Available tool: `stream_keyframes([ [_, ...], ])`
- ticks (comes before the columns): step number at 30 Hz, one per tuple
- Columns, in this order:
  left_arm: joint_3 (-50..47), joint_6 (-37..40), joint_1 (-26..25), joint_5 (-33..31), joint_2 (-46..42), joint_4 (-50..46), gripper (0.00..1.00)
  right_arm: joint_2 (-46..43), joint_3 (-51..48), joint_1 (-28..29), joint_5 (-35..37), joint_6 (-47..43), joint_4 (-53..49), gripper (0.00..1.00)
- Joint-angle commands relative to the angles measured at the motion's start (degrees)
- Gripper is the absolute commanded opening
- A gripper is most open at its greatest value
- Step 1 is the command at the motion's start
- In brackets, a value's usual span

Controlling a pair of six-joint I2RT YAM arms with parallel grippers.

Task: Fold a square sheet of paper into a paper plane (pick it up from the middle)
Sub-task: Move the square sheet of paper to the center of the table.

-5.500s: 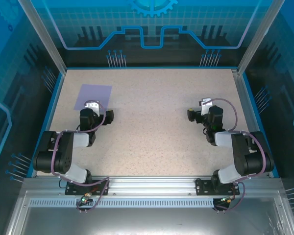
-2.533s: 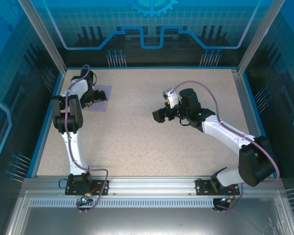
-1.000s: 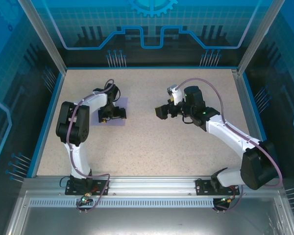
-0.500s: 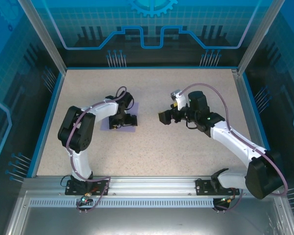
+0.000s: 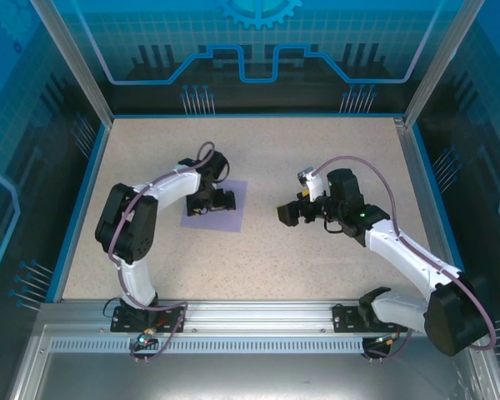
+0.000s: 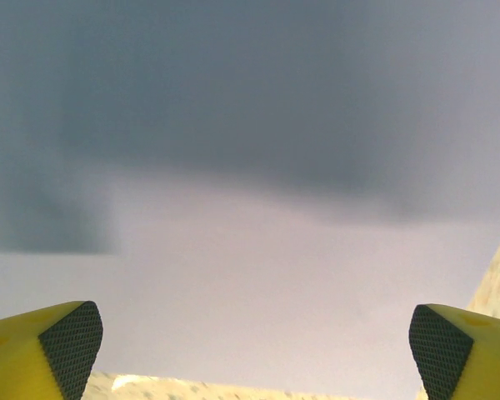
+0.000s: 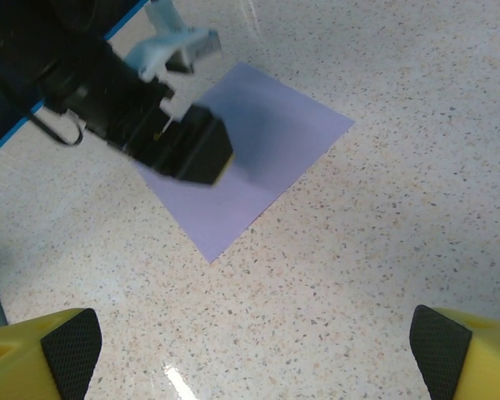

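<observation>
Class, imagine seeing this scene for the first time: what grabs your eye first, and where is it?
The purple sheet of paper stands out, lying flat on the speckled table left of centre. The left gripper sits right over it with jaws open, while the right gripper waits open to the paper's right, apart from it.

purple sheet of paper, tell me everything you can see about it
The sheet of paper is a plain lavender square, thin and unmarked. It lies flat and unfolded on the speckled table, a little left of the table's centre, and no creases show. The left gripper sits low over it with jaws wide open and casts a shadow on it. Whether the fingertips press on the paper I cannot tell. Nothing else touches it.
</observation>
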Motion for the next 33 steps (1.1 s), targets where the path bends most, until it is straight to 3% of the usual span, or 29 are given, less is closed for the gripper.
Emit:
stream_keyframes([
  [1, 2.7, 3.7, 2.3, -0.8, 1.7, -0.1, 0.99, -0.7, -1.7, -0.6, -2.1, 2.5, 2.2, 0.99],
  [7, 4.0, 3.5, 3.7, 1.0, 7.8, 2.1, 0.99, -0.4, -1.8, -0.2, -1.9, 3.7, 3.2, 0.99],
  [13, 2.2, 0.3, 2.3, 2.2, 8.6, 2.4, 0.99, 1.5, -1.1, 0.3, -1.5, 4.0, 2.8, 0.99],
  [25, 1.6, -11.8, -9.6, 0.4, 8.8, -3.3, 0.99, 3.2, 1.2, 1.2, -0.7, 3.4, -3.3, 0.99],
  [33, 4.8, -25.0, -17.6, 1.8, 9.6, -4.5, 0.99, 2.0, -0.5, 1.2, -0.3, 4.3, -6.8, 0.99],
])
